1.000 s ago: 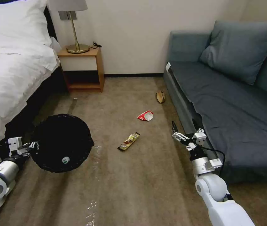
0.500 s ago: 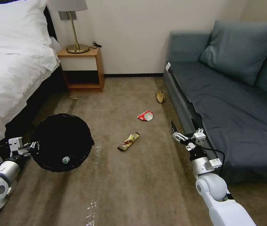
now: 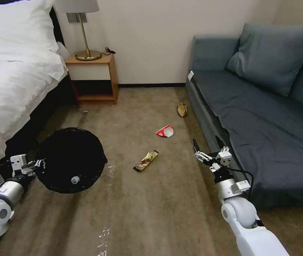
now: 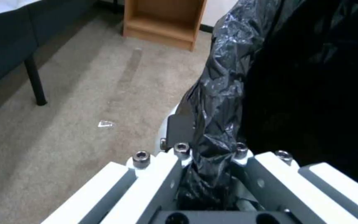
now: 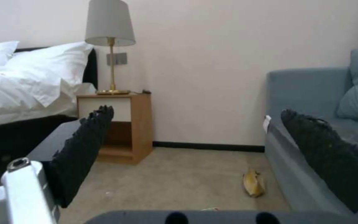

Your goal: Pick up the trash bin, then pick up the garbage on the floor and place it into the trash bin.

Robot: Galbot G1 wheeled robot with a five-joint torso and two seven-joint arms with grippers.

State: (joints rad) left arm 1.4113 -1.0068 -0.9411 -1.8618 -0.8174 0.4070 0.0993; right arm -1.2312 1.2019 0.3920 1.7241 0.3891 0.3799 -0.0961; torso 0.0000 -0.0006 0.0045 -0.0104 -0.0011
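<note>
The trash bin (image 3: 69,160), its black bag liner (image 4: 228,93) folded over the rim, hangs at the left near the bed. My left gripper (image 3: 34,165) is shut on its near rim, and the left wrist view shows the fingers (image 4: 179,161) pinching the liner. A small white and green piece (image 3: 74,181) lies inside the bin. Garbage on the carpet: a yellow-brown snack wrapper (image 3: 146,160), a red-and-white packet (image 3: 165,131) and a banana peel (image 3: 182,109) (image 5: 253,185) by the sofa. My right gripper (image 3: 208,149) (image 5: 204,140) hovers open and empty beside the sofa front, right of the wrapper.
A white bed (image 3: 12,71) lines the left side. A wooden nightstand (image 3: 94,78) with a lamp (image 3: 84,32) stands at the back wall. A grey sofa (image 3: 261,117) with a cushion runs along the right. Open carpet lies between them. A tiny white scrap (image 4: 105,124) lies on the carpet.
The bin has shifted very slightly with the left gripper. The right gripper has eased a little to the left, still open.
</note>
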